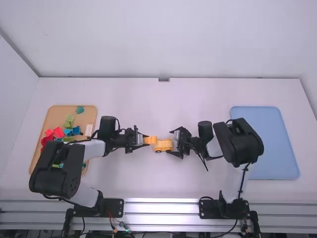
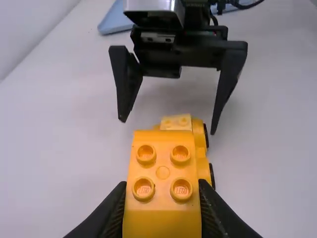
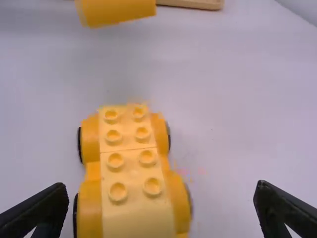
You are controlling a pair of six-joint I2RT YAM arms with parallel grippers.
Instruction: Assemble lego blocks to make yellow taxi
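In the high view my left gripper point(image 1: 144, 140) is shut on an orange-yellow block point(image 1: 150, 140) just left of the wheeled yellow car base point(image 1: 163, 145), which sits on the table. The left wrist view shows the four-studded block point(image 2: 162, 171) pinched by my left gripper point(image 2: 162, 210), partly covering the car base point(image 2: 200, 141). My right gripper point(image 1: 173, 143) stands open at the base's right end. In the right wrist view the studded base point(image 3: 132, 168) lies between the spread fingers of my right gripper point(image 3: 162, 206), off to one side, and the held block point(image 3: 116, 10) is beyond it.
A wooden tray point(image 1: 54, 116) with several red, blue and green blocks lies at the left, partly under the left arm. The blue tray point(image 1: 272, 144) is at the right, beside and behind the right arm.
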